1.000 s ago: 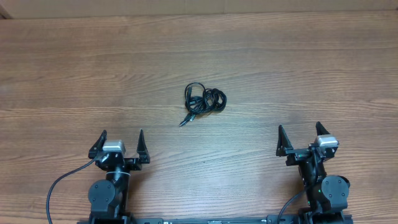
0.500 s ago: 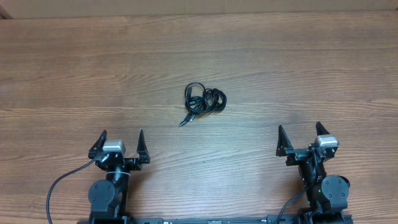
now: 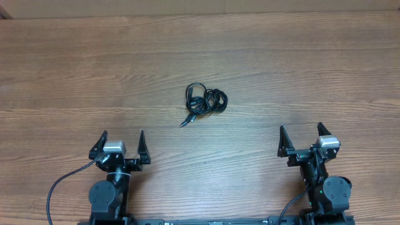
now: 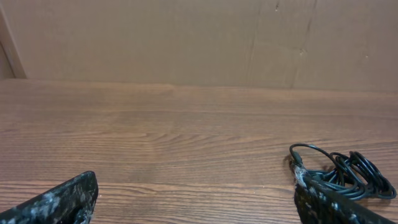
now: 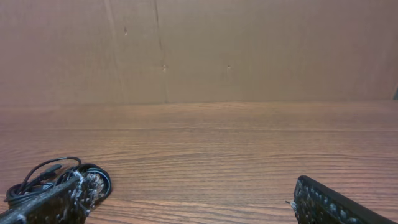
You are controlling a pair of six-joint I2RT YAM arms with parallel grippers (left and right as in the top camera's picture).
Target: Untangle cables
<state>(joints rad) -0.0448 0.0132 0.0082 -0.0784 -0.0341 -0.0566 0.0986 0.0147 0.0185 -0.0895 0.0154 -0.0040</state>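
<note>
The cables (image 3: 204, 102) are a small bunch of thin black cords lying tangled near the middle of the wooden table, with a plug end pointing toward the front left. My left gripper (image 3: 122, 140) is open and empty near the front edge, left of the bunch and well short of it. My right gripper (image 3: 300, 135) is open and empty at the front right. The bunch shows at the right of the left wrist view (image 4: 348, 175), partly behind my finger, and at the left of the right wrist view (image 5: 43, 180).
The wooden table (image 3: 312, 69) spreads all round the bunch. A brown cardboard wall (image 4: 186, 37) stands along its far edge. Thicker black arm wires (image 3: 59, 187) hang by the left arm's base.
</note>
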